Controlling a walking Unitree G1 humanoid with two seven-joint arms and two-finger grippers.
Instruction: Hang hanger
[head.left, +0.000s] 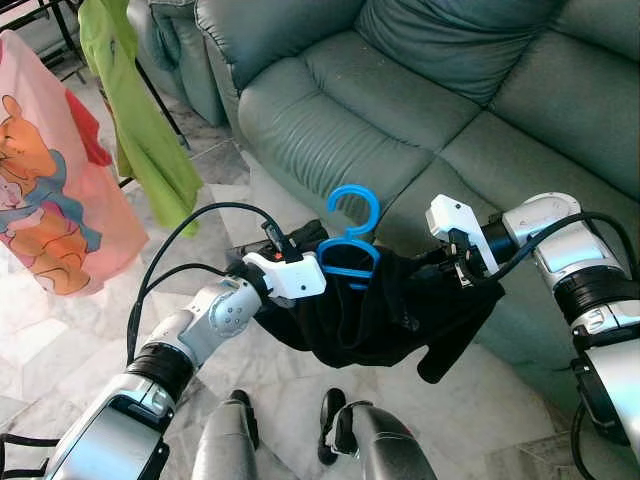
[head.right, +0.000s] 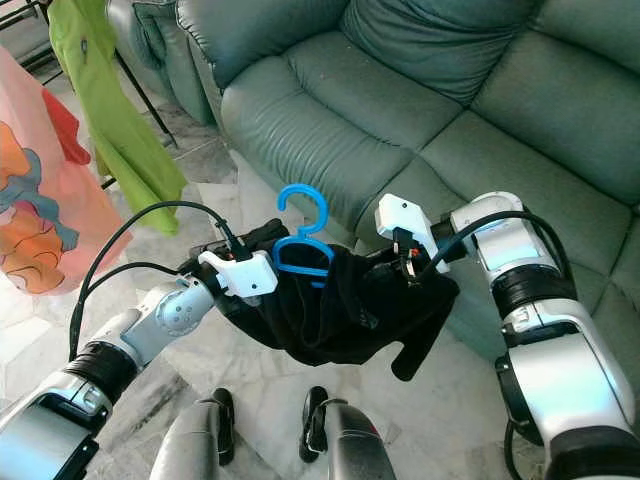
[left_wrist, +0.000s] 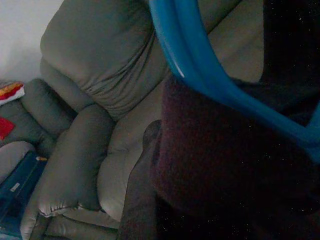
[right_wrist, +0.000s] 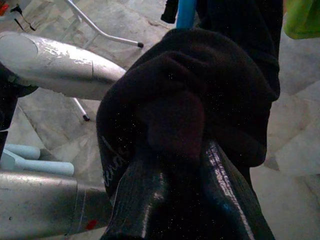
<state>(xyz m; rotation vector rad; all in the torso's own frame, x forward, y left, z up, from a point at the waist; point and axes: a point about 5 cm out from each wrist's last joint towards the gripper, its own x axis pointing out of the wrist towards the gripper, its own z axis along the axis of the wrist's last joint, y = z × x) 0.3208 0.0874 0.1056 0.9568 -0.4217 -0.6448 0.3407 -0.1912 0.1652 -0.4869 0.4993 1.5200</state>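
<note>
Two silver arms are raised before the grey-green sofa, with a blue hanger carrying a black garment held between them. The left tool is at the hanger's near shoulder; whether it is apart or together cannot be told. The right tool is seen in the right wrist view clamped on bunched black cloth. A green shirt and pink printed cloth hang at left.
</note>
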